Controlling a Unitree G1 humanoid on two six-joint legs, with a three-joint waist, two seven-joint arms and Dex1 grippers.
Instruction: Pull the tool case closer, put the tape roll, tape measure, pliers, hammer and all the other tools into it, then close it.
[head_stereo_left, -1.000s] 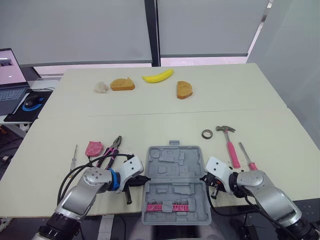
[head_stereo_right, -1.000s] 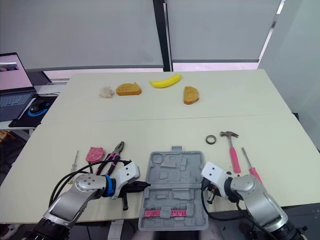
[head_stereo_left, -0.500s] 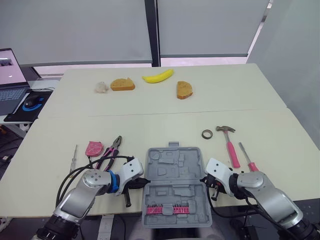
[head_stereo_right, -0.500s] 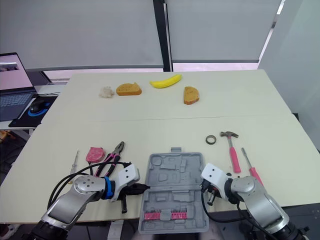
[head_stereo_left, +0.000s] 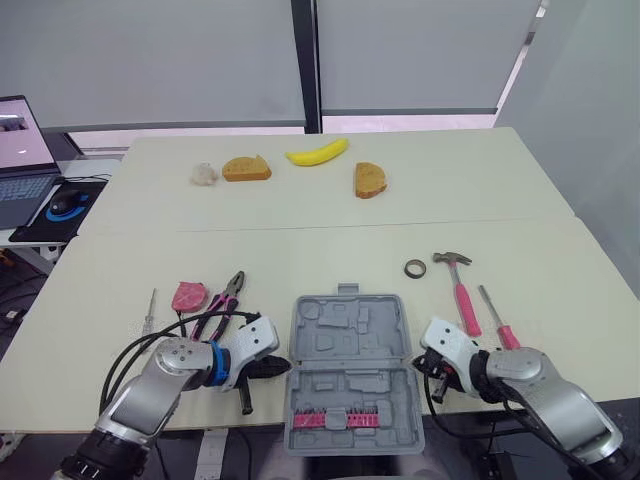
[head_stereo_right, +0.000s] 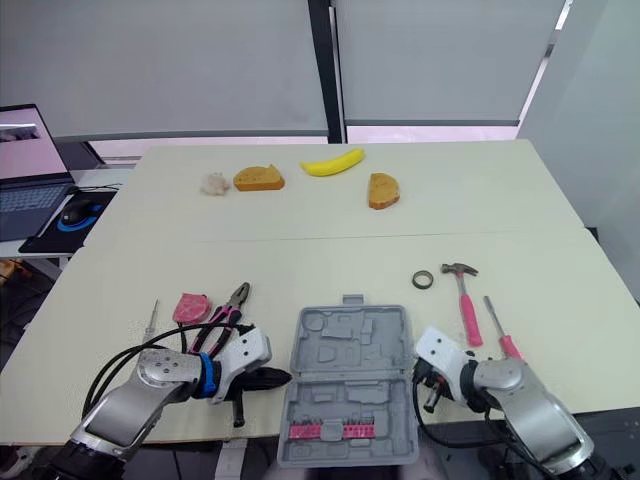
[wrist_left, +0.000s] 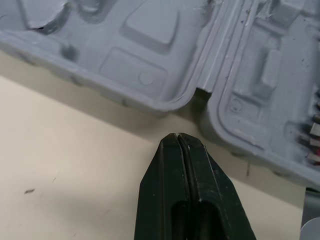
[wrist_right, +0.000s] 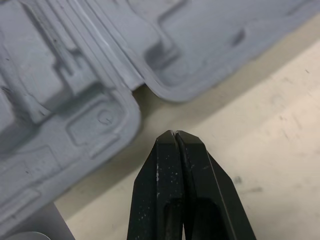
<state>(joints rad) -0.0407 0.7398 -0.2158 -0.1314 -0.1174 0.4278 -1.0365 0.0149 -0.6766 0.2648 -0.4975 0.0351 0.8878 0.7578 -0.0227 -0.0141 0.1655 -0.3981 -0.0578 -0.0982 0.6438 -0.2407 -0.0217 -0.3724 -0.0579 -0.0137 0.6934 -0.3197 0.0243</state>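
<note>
The grey tool case (head_stereo_left: 350, 345) lies open near the table's front edge, with a row of pink bits (head_stereo_left: 340, 418) in its near half. My left gripper (head_stereo_left: 282, 366) is shut, its tip (wrist_left: 178, 137) a small gap away from the case's left hinge notch. My right gripper (head_stereo_left: 420, 362) is shut too, its tip (wrist_right: 174, 134) just off the right hinge notch. Left of the case lie the pink-handled pliers (head_stereo_left: 222, 305), the pink tape measure (head_stereo_left: 188, 296) and a small screwdriver (head_stereo_left: 149, 312). Right of the case lie the tape roll (head_stereo_left: 414, 268), the hammer (head_stereo_left: 458, 290) and a pink screwdriver (head_stereo_left: 495, 315).
At the far side of the table lie a banana (head_stereo_left: 317, 152), two bread pieces (head_stereo_left: 246, 168) (head_stereo_left: 369, 180) and a white lump (head_stereo_left: 204, 174). A laptop (head_stereo_left: 20, 170) and mouse (head_stereo_left: 62, 203) sit on a side desk to the left.
Both grippers have drawn slightly outward from the case's sides, the left one leftward and the right one rightward. The case has slid slightly nearer, and the tools stay in place.
</note>
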